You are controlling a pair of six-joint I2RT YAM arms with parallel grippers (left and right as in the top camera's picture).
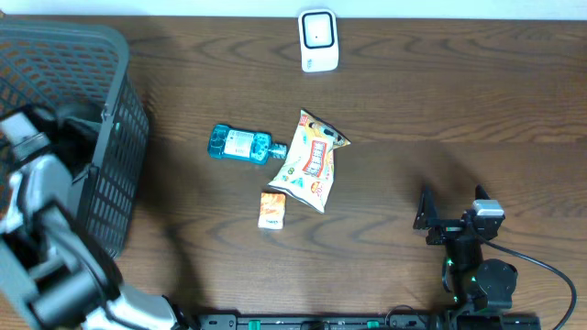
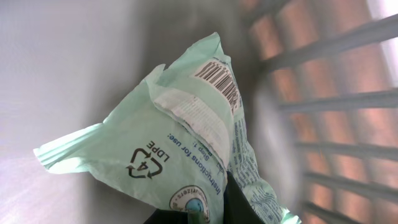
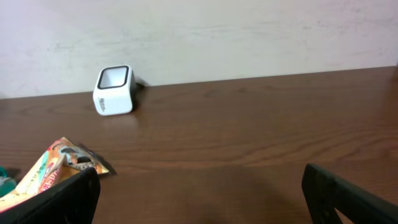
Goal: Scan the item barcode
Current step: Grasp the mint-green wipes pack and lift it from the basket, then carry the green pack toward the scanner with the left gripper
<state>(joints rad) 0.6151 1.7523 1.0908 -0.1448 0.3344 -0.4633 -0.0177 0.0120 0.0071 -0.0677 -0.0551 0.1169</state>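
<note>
In the left wrist view a pale green plastic packet fills the frame, its barcode facing the camera near the top. My left gripper is shut on the packet's lower edge, inside the grey basket. The white barcode scanner stands at the table's far edge and also shows as scanner in the right wrist view. My right gripper rests open near the front right, with nothing between its fingers.
On the table's middle lie a blue bottle, a snack bag and a small orange box. The basket's slatted wall stands close on the packet's right. The snack bag's corner lies to the left of the right gripper.
</note>
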